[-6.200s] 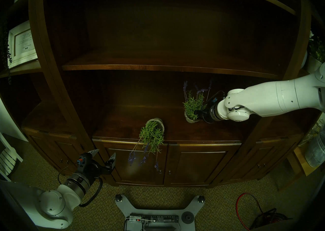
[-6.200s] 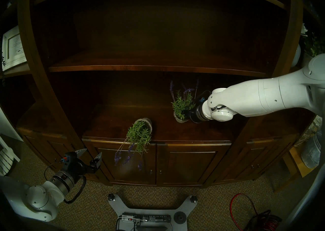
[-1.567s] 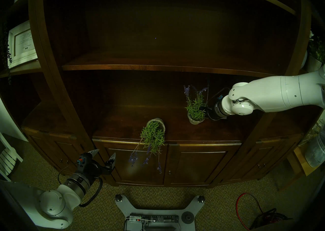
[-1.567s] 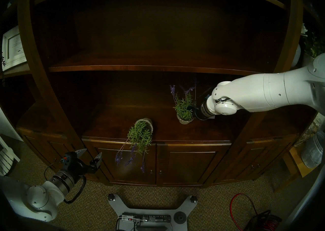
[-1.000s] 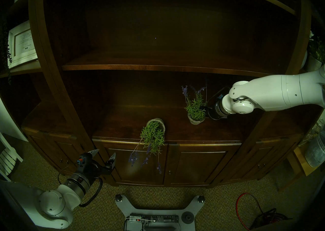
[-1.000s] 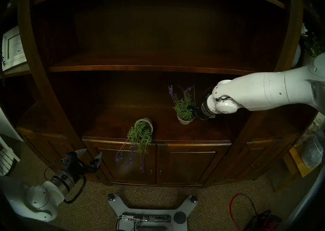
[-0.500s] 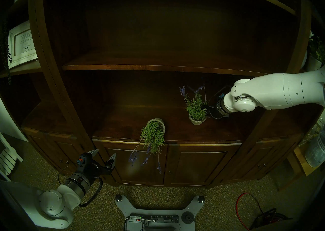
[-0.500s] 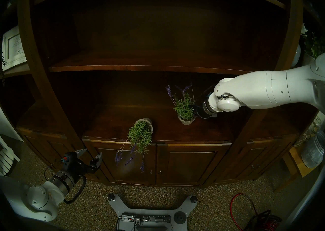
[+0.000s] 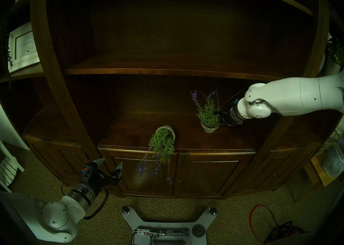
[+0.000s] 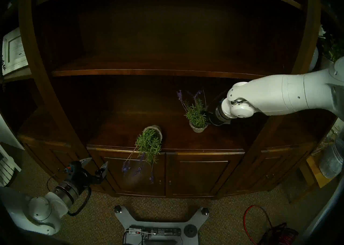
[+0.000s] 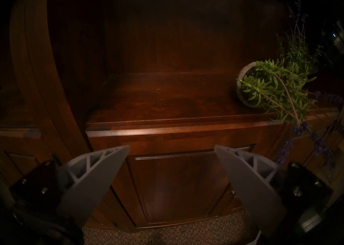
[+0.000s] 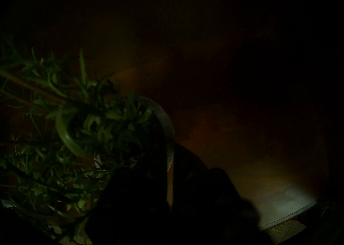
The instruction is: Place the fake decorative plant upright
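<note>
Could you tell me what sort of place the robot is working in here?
Probably a living room or study: a dark wooden shelving unit with cabinet doors, a framed document, carpet, and small potted lavender plants as decoration.

Head pair high, facing cabinet (image 9: 167, 145); wrists low, close; left wrist shares tipped plant (image 11: 270, 88).

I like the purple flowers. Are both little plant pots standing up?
No. The nearer plant pot lies tipped on its side, its purple flowers hanging over the cabinet edge.
</note>
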Robot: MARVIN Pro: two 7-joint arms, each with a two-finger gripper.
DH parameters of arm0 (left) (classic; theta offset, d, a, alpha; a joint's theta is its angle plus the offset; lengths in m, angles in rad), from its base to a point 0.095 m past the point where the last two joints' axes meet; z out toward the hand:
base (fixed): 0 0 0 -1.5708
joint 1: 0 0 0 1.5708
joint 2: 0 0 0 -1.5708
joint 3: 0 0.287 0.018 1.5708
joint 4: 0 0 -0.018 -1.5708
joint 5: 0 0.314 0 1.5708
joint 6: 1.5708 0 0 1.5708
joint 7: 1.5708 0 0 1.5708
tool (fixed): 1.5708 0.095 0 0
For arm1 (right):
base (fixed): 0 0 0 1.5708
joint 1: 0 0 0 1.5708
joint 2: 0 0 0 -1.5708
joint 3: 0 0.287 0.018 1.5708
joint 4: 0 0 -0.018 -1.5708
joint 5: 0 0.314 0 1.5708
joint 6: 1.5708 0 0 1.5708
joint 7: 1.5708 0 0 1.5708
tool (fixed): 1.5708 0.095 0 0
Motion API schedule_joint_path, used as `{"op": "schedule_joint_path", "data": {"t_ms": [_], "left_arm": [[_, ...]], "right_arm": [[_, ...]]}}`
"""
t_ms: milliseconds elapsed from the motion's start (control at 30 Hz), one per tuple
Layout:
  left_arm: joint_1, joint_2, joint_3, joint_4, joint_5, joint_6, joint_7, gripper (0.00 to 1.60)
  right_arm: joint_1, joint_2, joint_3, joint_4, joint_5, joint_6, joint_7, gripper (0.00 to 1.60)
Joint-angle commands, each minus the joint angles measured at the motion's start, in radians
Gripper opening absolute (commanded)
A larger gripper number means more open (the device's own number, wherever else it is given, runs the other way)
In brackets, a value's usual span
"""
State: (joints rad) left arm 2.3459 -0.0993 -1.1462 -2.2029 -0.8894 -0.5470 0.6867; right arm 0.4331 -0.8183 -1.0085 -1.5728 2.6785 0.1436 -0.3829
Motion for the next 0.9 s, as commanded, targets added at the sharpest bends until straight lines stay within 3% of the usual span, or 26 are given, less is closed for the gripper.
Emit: {"op": "schedule_joint_path", "data": {"t_ms": [0, 867], "left_arm": [[-0.010, -0.001, -0.010, -0.008, 0.001, -0.006, 0.001, 1.60], [-0.009, -0.001, -0.011, -0.008, 0.001, -0.007, 0.001, 1.60]], "right_arm": [[0.037, 0.003, 0.017, 0.023, 0.000, 0.004, 0.000, 0.00], [-0.005, -0.022, 0.013, 0.053, 0.014, 0.004, 0.018, 0.00]]}}
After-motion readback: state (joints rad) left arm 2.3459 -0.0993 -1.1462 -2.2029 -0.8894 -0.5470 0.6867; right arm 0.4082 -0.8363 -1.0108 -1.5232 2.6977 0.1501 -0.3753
